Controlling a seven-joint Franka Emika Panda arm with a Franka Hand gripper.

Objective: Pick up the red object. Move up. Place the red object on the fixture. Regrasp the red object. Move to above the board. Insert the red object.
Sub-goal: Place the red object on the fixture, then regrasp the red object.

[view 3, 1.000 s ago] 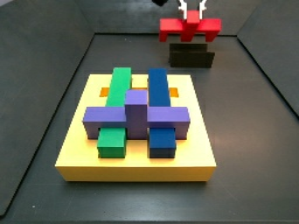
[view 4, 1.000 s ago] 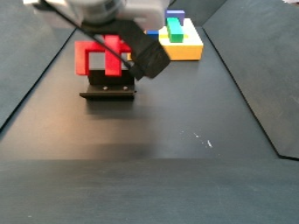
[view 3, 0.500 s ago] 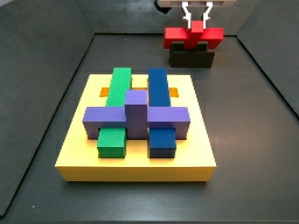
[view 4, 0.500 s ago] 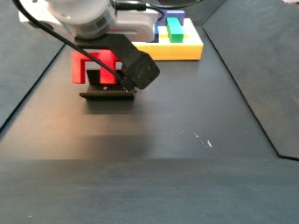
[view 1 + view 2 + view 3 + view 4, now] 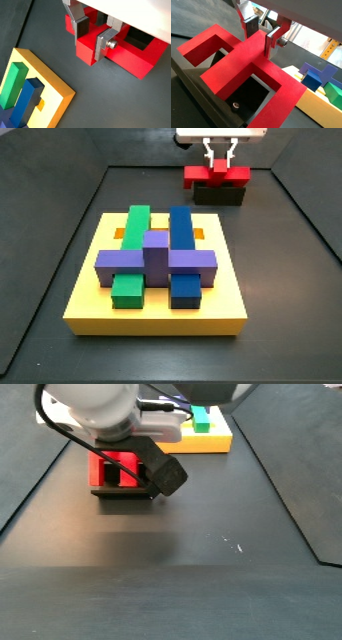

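Though the red object (image 5: 244, 55) is seated on the fixture (image 5: 221, 194), it's still held firmly by the gripper (image 5: 264, 34), fingers closed on it.

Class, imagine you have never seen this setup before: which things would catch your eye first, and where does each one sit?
The bright red object stands out first, resting on the dark fixture at the far end of the black floor, with the gripper at its central stub, jaws either side of it. Next comes the big yellow board nearer the camera in that side view, carrying green, blue and purple blocks.
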